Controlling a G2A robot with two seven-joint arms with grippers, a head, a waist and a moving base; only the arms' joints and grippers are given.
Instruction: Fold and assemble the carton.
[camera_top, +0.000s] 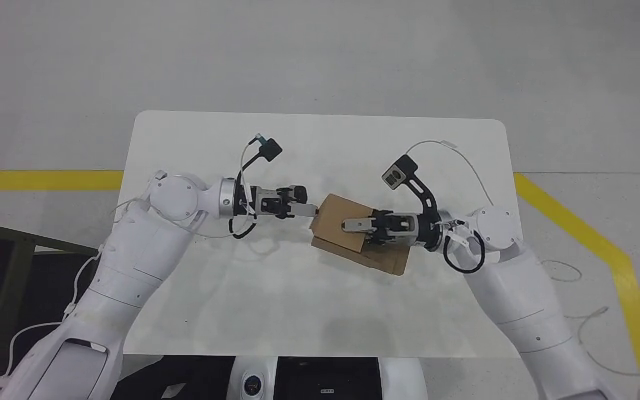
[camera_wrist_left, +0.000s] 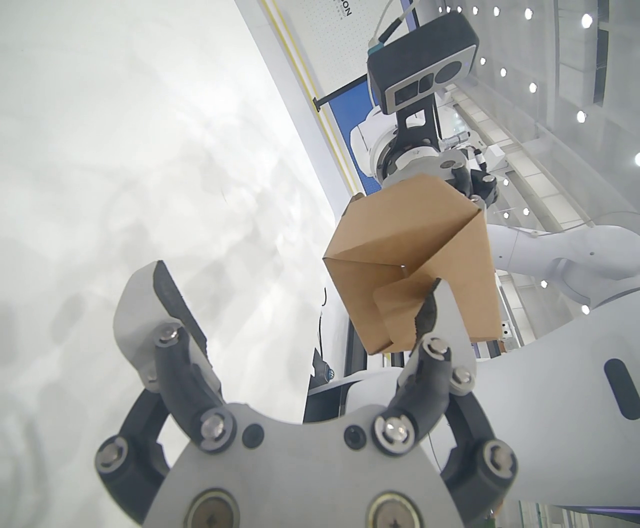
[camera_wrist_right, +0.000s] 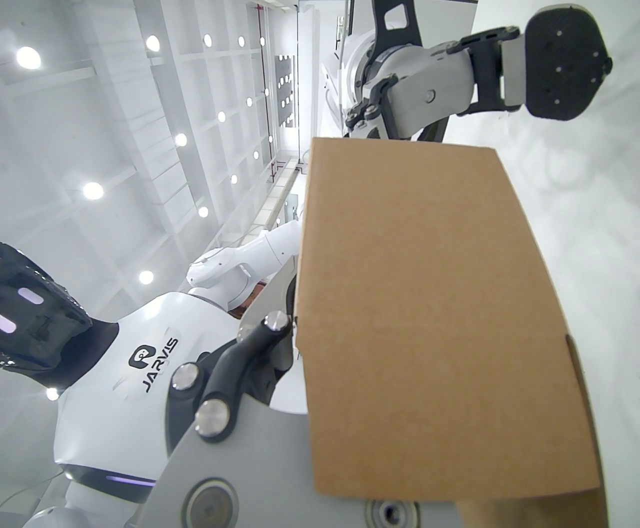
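Grey floor (camera_top: 300, 60), with a yellow tape line (camera_top: 60, 180) running past the left side of a white counter (camera_top: 300, 300). Ceiling lights show in both wrist views.

Left tool (camera_top: 308, 202): sits over the middle of the counter, pointing at the carton's near end. The fingers are spread wide with nothing between them. From the left wrist, the left tool (camera_wrist_left: 298, 274) has one fingertip (camera_wrist_left: 429, 312) against the small rounded flap on the carton's folded end, while the other finger stands well off to the side over bare counter. From the right wrist, a dark finger pad (camera_wrist_right: 565, 65) of this tool hangs just past the carton's far edge.

Carton (camera_top: 335, 215): brown board, partly folded, sitting between the two tools. It is directly ahead of the left tool and on the fingers of the right one. The left wrist view shows the carton (camera_wrist_left: 425, 240) end-on, its flaps folded inward to a point. In the right wrist view a flat panel of the carton (camera_wrist_right: 425, 325) lies across the right tool's front.

Right tool (camera_top: 352, 226): closed on the carton, with one pale finger laid along the top face. The matching finger is hidden by the board. From the left wrist view, the right tool (camera_wrist_left: 475, 182) shows as dark fingers at the carton's far end.
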